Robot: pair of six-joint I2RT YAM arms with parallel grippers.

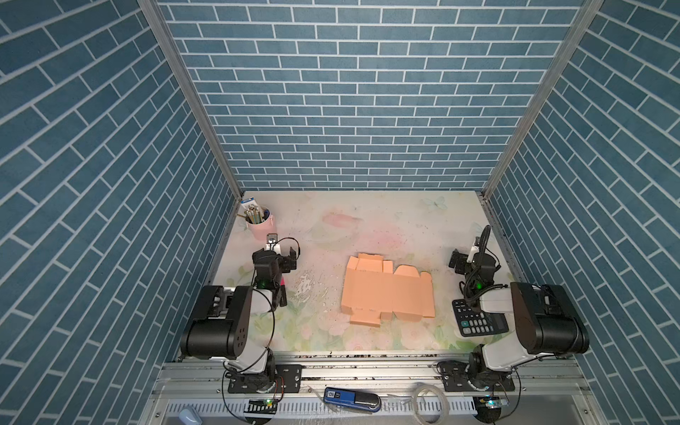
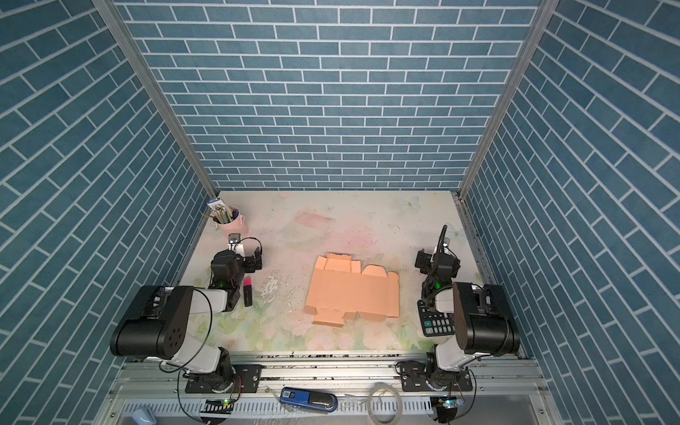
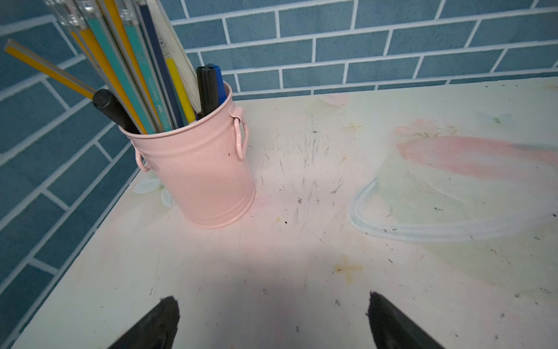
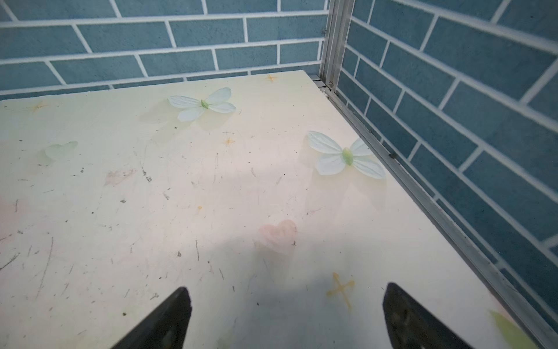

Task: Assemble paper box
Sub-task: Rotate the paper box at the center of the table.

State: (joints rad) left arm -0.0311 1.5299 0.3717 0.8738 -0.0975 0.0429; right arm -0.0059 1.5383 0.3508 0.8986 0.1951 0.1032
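A pale tabletop (image 1: 368, 228) printed with faint flowers and butterflies fills the floor of the blue brick-patterned enclosure. The black-and-white left arm (image 1: 220, 320) stands well to the left of the paper box (image 1: 386, 294), and the matching right arm (image 1: 544, 320) well to its right.

The paper box is a peach-orange die-cut cardboard sheet. It lies flat and unfolded near the middle of the tabletop, with tabbed flaps jutting from its far and near edges. Nothing touches it.

A black desk calculator (image 1: 478, 323) with grey keys lies to the right of the box, toward the near edge, partly hidden under the right arm. A pink metal bucket (image 3: 205, 169) with ring handles stands upright well to the left of and beyond the box, crammed with pens and pencils (image 3: 126, 75). In a top view, a black marker (image 2: 247, 294) with a pink cap lies left of the box, just beside the left arm.

The left gripper (image 3: 271, 297) hangs left of the box with its black fingertips spread wide, only bare tabletop between them. The right gripper (image 4: 287, 288), to the right of the box, is likewise spread wide and empty.
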